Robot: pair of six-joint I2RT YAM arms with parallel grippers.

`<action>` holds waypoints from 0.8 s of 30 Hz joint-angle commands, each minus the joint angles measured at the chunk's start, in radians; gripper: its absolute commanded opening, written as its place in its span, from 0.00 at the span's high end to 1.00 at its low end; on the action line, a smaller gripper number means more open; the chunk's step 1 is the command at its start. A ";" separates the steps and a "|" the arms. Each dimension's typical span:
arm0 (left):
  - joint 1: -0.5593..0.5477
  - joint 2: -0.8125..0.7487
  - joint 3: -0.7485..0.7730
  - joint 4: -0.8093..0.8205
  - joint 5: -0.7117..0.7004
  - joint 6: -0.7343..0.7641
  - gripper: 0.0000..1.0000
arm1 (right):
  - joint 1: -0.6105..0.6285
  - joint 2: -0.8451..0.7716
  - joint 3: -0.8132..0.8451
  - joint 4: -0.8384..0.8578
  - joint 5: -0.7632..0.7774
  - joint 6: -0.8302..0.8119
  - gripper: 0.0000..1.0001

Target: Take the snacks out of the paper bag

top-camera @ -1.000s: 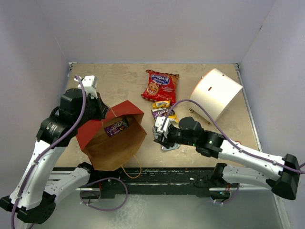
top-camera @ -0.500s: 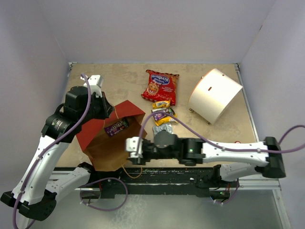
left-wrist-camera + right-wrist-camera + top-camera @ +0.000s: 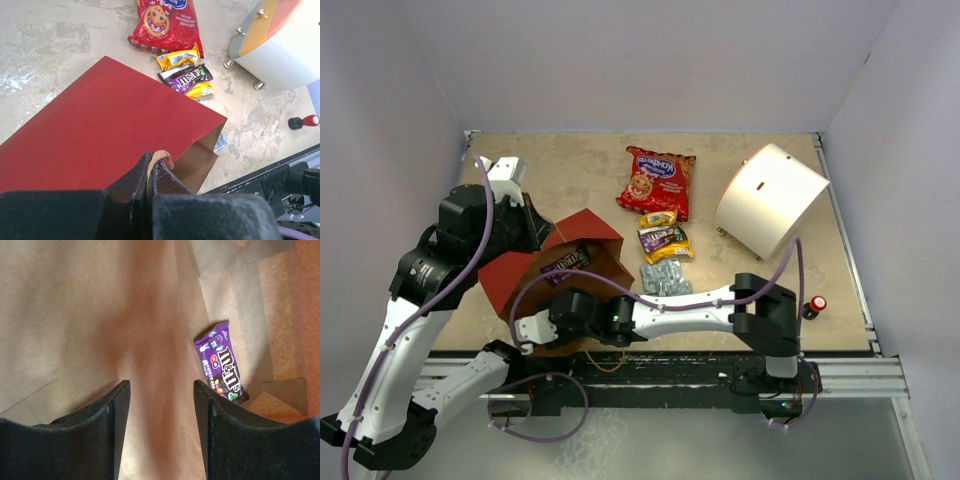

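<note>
The paper bag [image 3: 510,275] lies on the table, red outside and brown inside, with its mouth toward the near edge. My left gripper [image 3: 150,172] is shut on its thin brown handle and holds that side of the bag [image 3: 100,125] up. My right gripper [image 3: 555,305] is inside the mouth, open and holding nothing [image 3: 161,384]. A purple candy packet [image 3: 223,362] lies on the brown paper ahead and to the right of its fingers, clear of them [image 3: 565,262]. On the table lie the red cookie bag [image 3: 657,182], purple-and-yellow candy packets [image 3: 663,238] and silver foil packs [image 3: 665,280].
A white cylinder [image 3: 770,200] lies on its side at the back right. A small red-capped black object [image 3: 812,306] stands near the right front edge. Pale walls close in the table on three sides. The right arm's forearm spans the front of the table.
My right arm has swung left from the foil packs to the bag and gone into its mouth, its jaws opening wider. The left gripper has kept its hold on the handle.
</note>
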 commanded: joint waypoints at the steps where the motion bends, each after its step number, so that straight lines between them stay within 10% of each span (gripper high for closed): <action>1: -0.001 0.000 0.038 0.019 0.029 0.024 1.00 | -0.038 0.051 0.082 0.026 0.043 -0.072 0.44; 24: -0.001 0.048 0.073 0.043 0.267 0.114 1.00 | -0.220 0.331 0.281 0.055 -0.046 -0.292 0.42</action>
